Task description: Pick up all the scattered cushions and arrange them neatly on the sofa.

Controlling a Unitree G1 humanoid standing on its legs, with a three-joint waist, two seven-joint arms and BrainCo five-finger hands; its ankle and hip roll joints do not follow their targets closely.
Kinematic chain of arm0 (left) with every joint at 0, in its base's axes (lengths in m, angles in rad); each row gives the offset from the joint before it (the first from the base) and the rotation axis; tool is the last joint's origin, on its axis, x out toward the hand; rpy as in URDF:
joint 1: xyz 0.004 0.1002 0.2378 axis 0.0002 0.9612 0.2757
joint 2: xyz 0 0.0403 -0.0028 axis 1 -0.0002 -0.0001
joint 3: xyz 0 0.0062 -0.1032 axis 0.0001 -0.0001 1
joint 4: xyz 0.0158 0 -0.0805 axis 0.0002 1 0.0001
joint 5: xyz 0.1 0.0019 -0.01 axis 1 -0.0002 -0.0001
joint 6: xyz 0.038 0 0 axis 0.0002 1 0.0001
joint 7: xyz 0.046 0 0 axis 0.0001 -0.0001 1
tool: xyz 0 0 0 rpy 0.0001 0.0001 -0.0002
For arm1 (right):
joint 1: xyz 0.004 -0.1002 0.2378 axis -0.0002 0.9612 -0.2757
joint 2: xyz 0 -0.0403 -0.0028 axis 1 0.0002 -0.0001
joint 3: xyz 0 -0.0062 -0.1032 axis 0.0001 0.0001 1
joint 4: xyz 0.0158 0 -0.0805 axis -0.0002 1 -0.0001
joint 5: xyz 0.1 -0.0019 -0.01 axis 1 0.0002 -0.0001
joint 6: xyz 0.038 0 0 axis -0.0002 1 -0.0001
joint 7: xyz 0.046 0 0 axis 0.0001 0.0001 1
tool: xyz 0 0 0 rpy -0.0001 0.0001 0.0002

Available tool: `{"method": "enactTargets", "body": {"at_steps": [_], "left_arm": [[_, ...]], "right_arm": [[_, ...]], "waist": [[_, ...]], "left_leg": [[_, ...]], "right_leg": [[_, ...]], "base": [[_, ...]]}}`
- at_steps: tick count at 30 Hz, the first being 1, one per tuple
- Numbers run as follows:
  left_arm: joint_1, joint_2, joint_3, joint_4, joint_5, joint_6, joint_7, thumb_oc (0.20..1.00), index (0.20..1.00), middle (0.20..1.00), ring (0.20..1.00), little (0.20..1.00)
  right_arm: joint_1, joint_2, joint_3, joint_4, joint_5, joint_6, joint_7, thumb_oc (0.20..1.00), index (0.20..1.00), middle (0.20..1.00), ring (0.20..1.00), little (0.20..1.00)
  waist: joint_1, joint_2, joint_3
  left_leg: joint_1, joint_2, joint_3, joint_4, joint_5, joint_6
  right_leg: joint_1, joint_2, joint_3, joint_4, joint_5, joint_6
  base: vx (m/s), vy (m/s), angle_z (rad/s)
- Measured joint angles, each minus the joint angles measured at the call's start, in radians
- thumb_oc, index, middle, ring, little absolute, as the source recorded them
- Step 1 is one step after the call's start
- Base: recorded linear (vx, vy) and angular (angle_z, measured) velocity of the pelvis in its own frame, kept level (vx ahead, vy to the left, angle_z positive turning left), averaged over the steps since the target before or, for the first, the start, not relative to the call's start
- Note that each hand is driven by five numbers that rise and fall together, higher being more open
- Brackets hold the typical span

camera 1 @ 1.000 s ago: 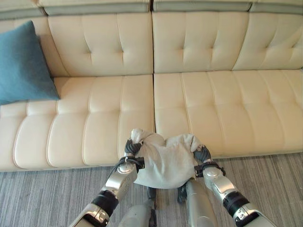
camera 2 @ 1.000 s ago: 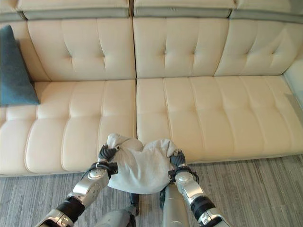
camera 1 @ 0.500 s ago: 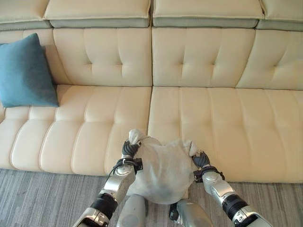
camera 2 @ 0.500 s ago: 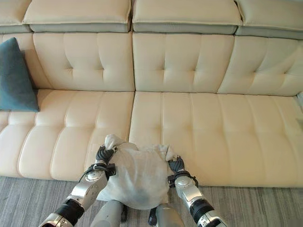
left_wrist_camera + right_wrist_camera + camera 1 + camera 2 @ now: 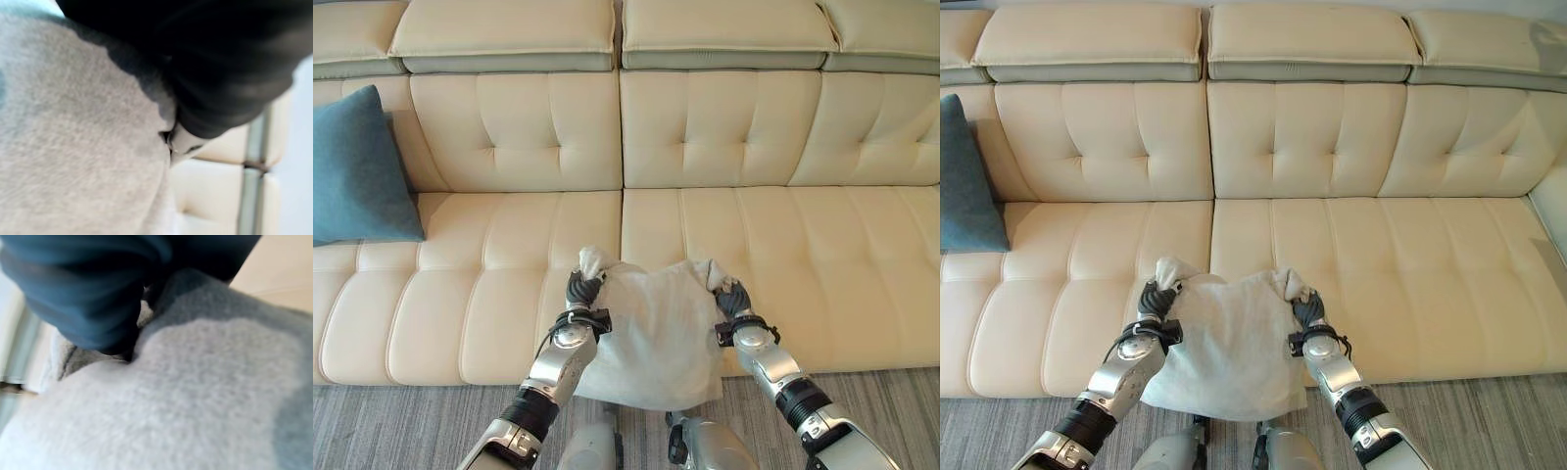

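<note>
Pale grey cushion (image 5: 651,333) held upright over the front edge of the cream sofa (image 5: 803,245), near its middle seam, its lower edge hanging free above the floor. The left hand (image 5: 579,291) and right hand (image 5: 732,299) each have fingers curled round an upper corner, bunching the fabric. Risk: the grip takes only the corners, so the soft cover may slip out and the cushion fall short of the seat; uneven release would leave it crooked. A blue cushion (image 5: 357,166) already leans against the backrest at the left end.
</note>
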Motion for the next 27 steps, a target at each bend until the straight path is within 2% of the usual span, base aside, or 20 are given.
{"method": "enactTargets", "body": {"at_steps": [7,9,12,18,27], "left_arm": [[-0.188,0.030,0.034,-0.025,0.001,-0.007,0.059,0.200,0.200,0.200,0.200,0.200],[-0.268,0.037,0.027,0.025,-0.002,-0.012,0.072,0.200,0.200,0.200,0.200,0.200],[-0.430,0.036,0.015,0.136,-0.006,-0.024,0.098,0.200,0.200,0.200,0.200,0.200],[-0.590,0.064,-0.031,0.217,-0.025,-0.048,0.119,0.200,0.200,0.200,0.200,0.200],[-0.803,0.125,-0.099,0.305,-0.050,-0.050,0.127,0.200,0.200,0.200,0.200,0.200]], "right_arm": [[-0.209,-0.030,-0.002,-0.019,-0.016,0.018,-0.043,0.200,0.200,0.200,0.200,0.200],[-0.287,-0.045,0.010,0.021,-0.016,0.022,-0.058,0.200,0.200,0.200,0.200,0.200],[-0.461,-0.067,0.038,0.131,-0.015,0.037,-0.077,0.200,0.200,0.200,0.200,0.200],[-0.608,-0.119,0.085,0.177,-0.015,0.056,-0.111,0.200,0.200,0.200,0.200,0.200],[-0.799,-0.166,0.168,0.258,-0.015,0.059,-0.146,0.200,0.200,0.200,0.200,0.200]], "waist": [[0.014,-0.026,-0.020],[0.014,-0.029,-0.021],[0.013,-0.029,-0.021],[0.012,-0.029,-0.021],[0.011,-0.020,-0.004]], "left_leg": [[-0.064,-0.004,0.019,0.005,0.008,0.010],[-0.112,-0.007,0.019,0.037,0.006,0.012],[-0.193,-0.009,0.014,0.065,0.010,0.014],[-0.267,-0.010,0.014,0.072,0.014,0.015],[-0.370,-0.011,-0.006,0.074,0.018,0.014]], "right_leg": [[-0.067,-0.003,0.016,0.002,0.023,0.002],[-0.098,-0.006,0.015,0.002,0.029,0.002],[-0.166,-0.008,0.012,0.002,0.046,-0.002],[-0.235,-0.011,0.011,0.002,0.053,-0.003],[-0.332,-0.012,-0.004,0.003,0.059,-0.006]], "base": [[-0.01,0.077,-0.05],[-0.02,0.054,0.03],[0.00,0.033,0.05],[0.05,0.029,0.01],[0.05,0.026,0.04]]}}
